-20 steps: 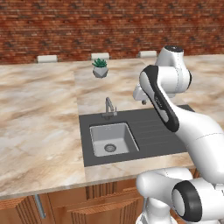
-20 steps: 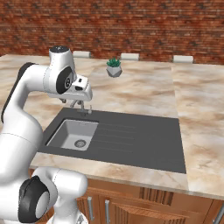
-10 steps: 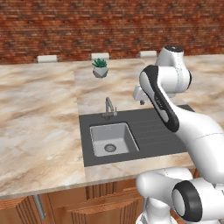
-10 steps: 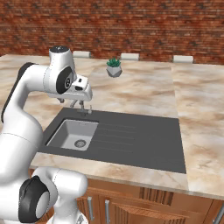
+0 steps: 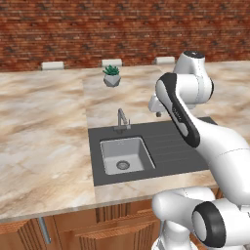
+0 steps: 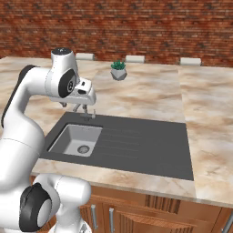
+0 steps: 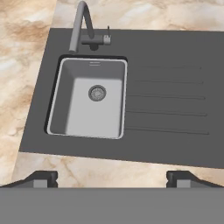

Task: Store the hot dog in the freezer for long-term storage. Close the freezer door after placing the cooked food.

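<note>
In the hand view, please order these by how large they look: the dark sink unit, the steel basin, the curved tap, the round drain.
1. Dark grey sink unit with ribbed drainboard
2. Rectangular steel basin
3. Curved grey tap
4. Small round drain

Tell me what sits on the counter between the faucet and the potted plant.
Nothing: bare marble counter separates the faucet from the potted plant in both base views.

— Where does the hot dog lie, and how does the freezer door stand?
— I cannot tell either one from these views. The gripper point(image 7: 111, 178) hangs over the dark sink point(image 7: 57, 100) set in the marble counter point(image 7: 26, 65). Its tips are spread wide, with no bun or sausage between them.
— And the freezer?
— Cannot tell that either.
</note>
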{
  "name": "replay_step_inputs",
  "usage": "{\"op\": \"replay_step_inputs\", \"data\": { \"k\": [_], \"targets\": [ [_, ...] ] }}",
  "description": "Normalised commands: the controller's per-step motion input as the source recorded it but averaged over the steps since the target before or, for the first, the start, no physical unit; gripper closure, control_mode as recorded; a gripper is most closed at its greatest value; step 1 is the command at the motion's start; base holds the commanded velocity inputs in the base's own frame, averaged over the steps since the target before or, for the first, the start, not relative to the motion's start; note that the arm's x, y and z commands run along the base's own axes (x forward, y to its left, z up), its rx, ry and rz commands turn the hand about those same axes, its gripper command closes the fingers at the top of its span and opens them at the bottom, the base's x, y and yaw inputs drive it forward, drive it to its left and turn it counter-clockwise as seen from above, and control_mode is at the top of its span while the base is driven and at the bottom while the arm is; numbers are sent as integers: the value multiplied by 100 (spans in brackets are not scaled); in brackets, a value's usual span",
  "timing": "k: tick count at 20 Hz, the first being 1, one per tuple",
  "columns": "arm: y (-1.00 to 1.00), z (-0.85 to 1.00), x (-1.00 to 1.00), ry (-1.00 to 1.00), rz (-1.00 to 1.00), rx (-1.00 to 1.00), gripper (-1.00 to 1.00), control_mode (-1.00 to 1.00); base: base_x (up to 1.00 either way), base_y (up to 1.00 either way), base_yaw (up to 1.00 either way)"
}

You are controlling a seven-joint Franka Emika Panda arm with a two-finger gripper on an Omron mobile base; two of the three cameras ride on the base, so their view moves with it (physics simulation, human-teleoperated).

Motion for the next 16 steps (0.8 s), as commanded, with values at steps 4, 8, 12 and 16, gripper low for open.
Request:
{"op": "replay_step_inputs", "data": {
  "k": [4, 8, 12, 16],
  "targets": [
    [-6, 0, -21, 0, -2, 0, -100, -100, 0, 0, 0],
    [-1, 0, -15, 0, -5, 0, -100, -100, 0, 0, 0],
    [0, 0, 0, 0, 0, 0, -100, -100, 0, 0, 0],
    [0, 0, 0, 0, 0, 0, -100, -100, 0, 0, 0]
  ]
}}
